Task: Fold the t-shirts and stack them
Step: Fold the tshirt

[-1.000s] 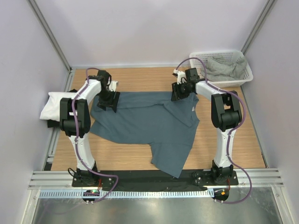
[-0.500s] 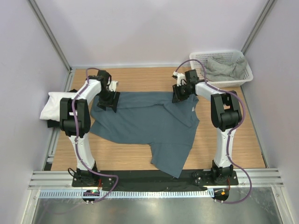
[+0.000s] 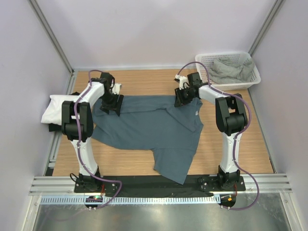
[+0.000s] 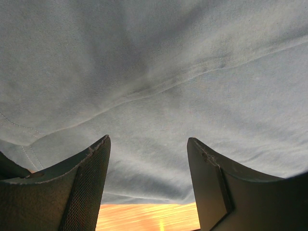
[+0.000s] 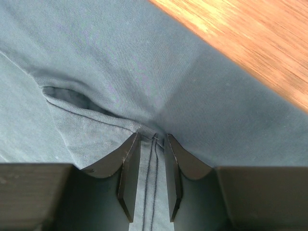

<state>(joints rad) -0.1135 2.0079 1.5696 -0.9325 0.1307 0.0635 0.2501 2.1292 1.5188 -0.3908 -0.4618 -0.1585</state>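
On woodgrain table (image 3: pixel 144 81) — soft, creased slate-blue t-shirt (image 3: pixel 149 126)

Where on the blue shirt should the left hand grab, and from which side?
Take the blue shirt at its far-left edge, coming down from above. It lies flat on the table, and that edge sits under the open left hand, level with the pinch of the right hand.

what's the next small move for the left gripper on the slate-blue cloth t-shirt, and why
Probably close the left gripper on the slate-blue cloth t-shirt. Its jaws stand open over the shirt's edge, while the right gripper pinches a fold of it, so both ends could then lift together.
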